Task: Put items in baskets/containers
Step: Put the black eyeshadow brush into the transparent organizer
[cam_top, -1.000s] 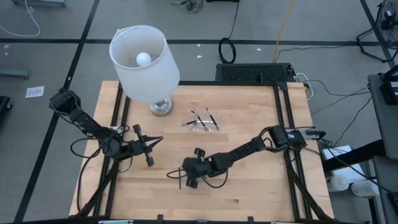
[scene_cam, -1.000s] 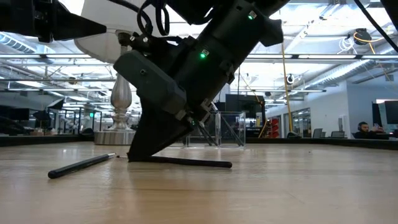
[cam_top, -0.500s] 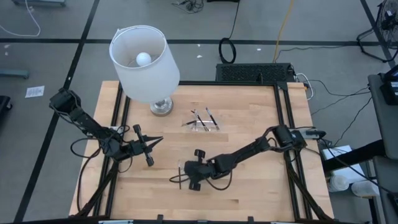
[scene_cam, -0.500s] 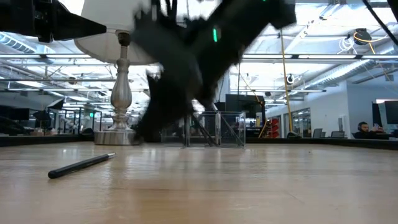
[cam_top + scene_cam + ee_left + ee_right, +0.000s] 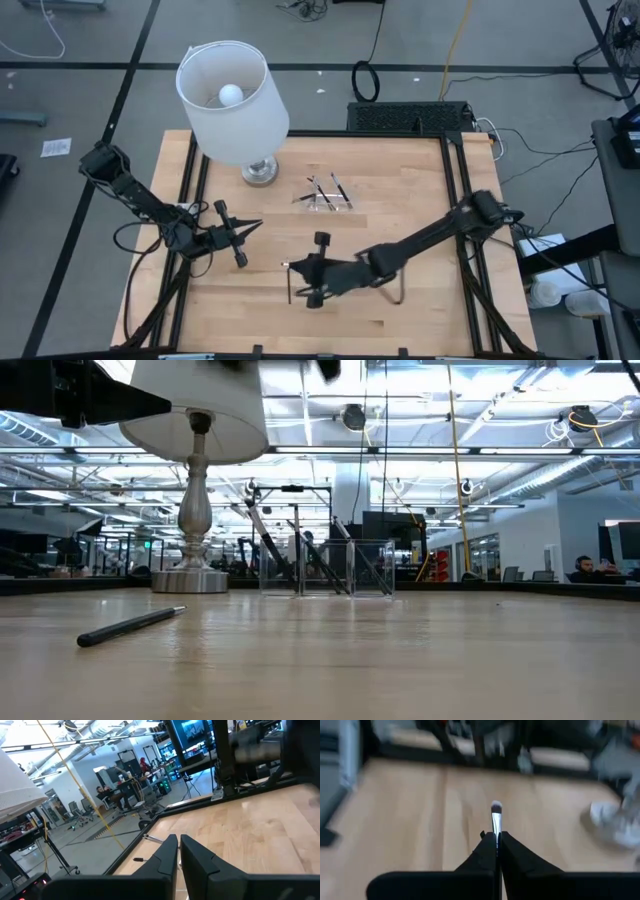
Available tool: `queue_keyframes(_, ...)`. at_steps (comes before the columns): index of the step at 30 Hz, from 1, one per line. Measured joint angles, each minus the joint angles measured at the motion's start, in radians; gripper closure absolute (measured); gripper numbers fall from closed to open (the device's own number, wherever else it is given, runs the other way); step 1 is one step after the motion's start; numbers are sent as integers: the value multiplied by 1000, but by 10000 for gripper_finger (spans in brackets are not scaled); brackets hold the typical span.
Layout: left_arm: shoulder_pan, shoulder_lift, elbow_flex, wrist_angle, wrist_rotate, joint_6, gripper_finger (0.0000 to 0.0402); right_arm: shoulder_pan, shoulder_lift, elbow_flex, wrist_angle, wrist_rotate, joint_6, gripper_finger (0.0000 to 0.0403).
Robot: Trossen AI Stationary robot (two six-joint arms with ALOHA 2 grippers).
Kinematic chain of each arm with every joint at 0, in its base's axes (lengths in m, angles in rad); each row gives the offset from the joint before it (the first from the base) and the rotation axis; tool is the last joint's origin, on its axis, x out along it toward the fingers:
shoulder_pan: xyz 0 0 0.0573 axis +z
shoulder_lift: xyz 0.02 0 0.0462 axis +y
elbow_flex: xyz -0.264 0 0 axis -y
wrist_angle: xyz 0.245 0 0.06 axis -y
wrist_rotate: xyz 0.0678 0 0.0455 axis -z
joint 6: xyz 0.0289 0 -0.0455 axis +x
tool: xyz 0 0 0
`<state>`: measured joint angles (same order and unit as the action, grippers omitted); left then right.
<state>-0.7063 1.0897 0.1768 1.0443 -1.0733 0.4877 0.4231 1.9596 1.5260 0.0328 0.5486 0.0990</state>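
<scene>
Around the clear tray [image 5: 323, 197], the lamp [image 5: 236, 100] crowds its far-left side. The left gripper [image 5: 255, 226] hangs near-left, the right gripper [image 5: 292, 267] near. One stick [image 5: 131, 626] lies beyond that. Bare table [image 5: 400, 200] opens rightward.
</scene>
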Motion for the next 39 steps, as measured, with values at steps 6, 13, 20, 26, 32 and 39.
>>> queue_keyframes(6, 0, 0, 0, -1, 1, -1, 371, 10, -237, -273, 443, -65, -185, 403)
queue_keyframes(13, 0, 0, 0, -1, 2, 0, 371, -37, -436, -672, 924, -186, -230, 403)
queue_keyframes(20, 0, 0, 0, 0, 5, -2, 371, -54, -388, -962, 1417, -218, -265, 403)
queue_keyframes(26, 0, 0, 0, -2, 12, -12, 371, -83, -347, -1020, 1532, -295, -283, 403)
queue_keyframes(32, 0, 0, 0, -30, 16, -42, 371, -95, -323, -1020, 1509, -373, -311, 403)
queue_keyframes(39, 0, 0, 0, -94, 16, -104, 371, -130, -304, -1020, 1513, -402, -289, 403)
